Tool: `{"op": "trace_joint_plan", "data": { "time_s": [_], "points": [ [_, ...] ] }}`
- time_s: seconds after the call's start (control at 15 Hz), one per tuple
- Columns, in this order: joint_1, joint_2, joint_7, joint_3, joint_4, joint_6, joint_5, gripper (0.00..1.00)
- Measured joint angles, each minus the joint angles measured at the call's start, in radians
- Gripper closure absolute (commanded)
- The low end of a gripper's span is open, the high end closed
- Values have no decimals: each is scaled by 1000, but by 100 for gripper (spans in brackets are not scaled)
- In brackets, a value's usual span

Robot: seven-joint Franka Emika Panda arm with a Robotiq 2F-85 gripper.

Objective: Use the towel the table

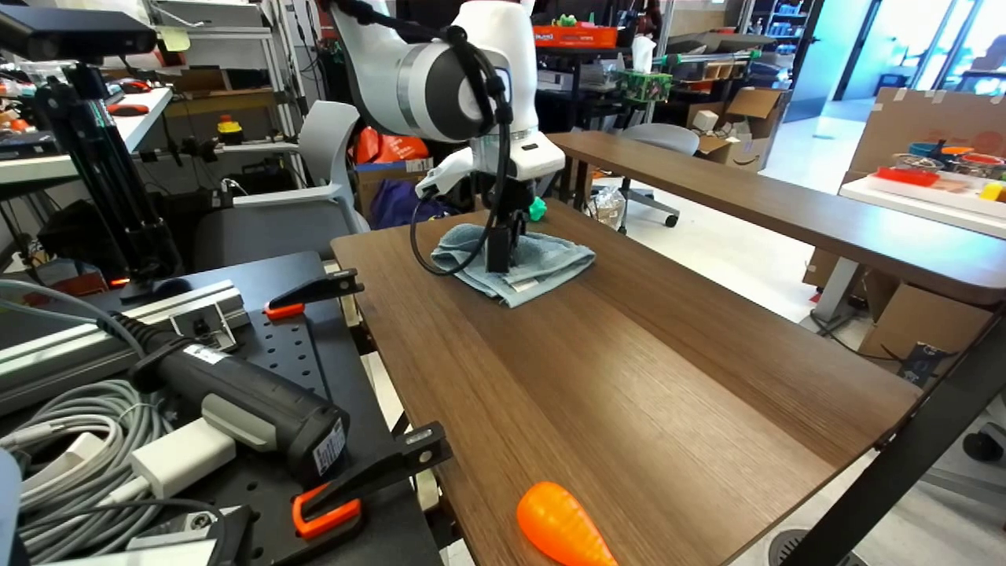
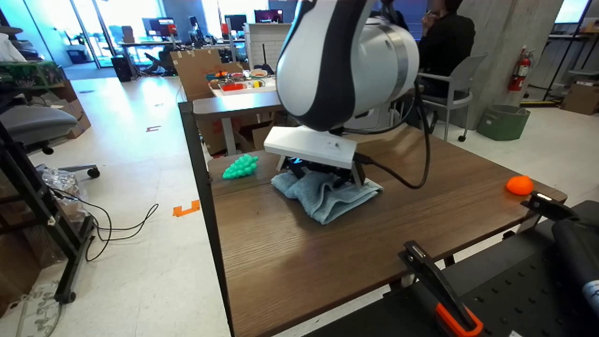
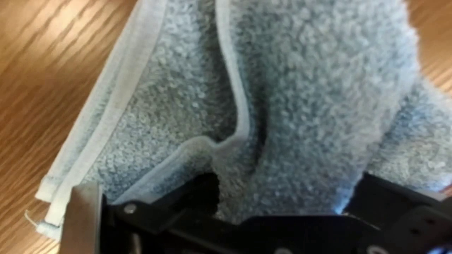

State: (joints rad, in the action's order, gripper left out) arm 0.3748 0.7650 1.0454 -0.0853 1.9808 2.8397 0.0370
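A blue-grey towel lies folded and rumpled on the brown wooden table. The towel shows in both exterior views (image 1: pixel 554 255) (image 2: pixel 311 196), as does the table (image 1: pixel 629 377) (image 2: pixel 299 262). My gripper (image 1: pixel 501 259) points down onto the towel, and it also shows in an exterior view (image 2: pixel 322 180). In the wrist view the towel (image 3: pixel 310 88) fills most of the picture. There the gripper's (image 3: pixel 287 183) two dark fingers stand apart, with a thick towel fold bunched between them up to the palm. The fold partly hides the fingers' inner sides, so whether they squeeze it is unclear.
A green grape-shaped toy (image 2: pixel 241 166) sits at the table's edge near the towel. An orange toy (image 1: pixel 562 523) lies at the opposite end, also in an exterior view (image 2: pixel 519 185). A black cart with clamps (image 1: pixel 326 507) adjoins one long side. A black post (image 2: pixel 203 196) stands at an edge.
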Motion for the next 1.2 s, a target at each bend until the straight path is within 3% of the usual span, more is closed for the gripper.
{"op": "trace_joint_plan", "data": {
  "time_s": [0.4, 0.87, 1.2],
  "points": [
    [153, 13, -35, -5, -25, -23, 17, 0],
    [161, -84, -184, 26, 101, -165, 26, 0],
    [141, -144, -154, -99, 194, -261, 101, 0]
  ]
}}
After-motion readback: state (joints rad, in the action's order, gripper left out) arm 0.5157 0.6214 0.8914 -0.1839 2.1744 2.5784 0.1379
